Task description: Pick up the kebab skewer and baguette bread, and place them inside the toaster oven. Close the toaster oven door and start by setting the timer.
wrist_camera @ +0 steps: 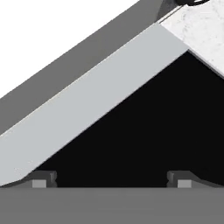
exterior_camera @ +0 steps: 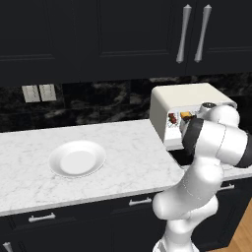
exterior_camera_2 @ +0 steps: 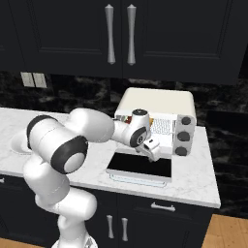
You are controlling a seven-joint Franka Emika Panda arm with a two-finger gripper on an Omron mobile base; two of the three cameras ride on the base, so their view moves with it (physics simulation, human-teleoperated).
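The cream-white toaster oven (exterior_camera: 189,96) (exterior_camera_2: 160,102) stands on the marble counter with its door (exterior_camera_2: 140,165) folded down flat, dark glass facing up. Inside on the rack lie the dark red kebab skewer (exterior_camera: 172,118) and, to its right, the orange-brown baguette bread (exterior_camera: 185,115). My gripper (exterior_camera_2: 152,150) hangs just above the lowered door, in front of the oven's mouth. In the hand view the gripper (wrist_camera: 113,181) is open, fingertips far apart with nothing between them, looking at the door's glass (wrist_camera: 144,131) and its pale frame (wrist_camera: 87,96).
Three knobs (exterior_camera_2: 184,135) run down the oven's right side. A white plate (exterior_camera: 77,158) sits on the counter to the left. Dark cabinets with bar handles (exterior_camera_2: 110,34) hang above. The counter's front edge lies just beyond the lowered door.
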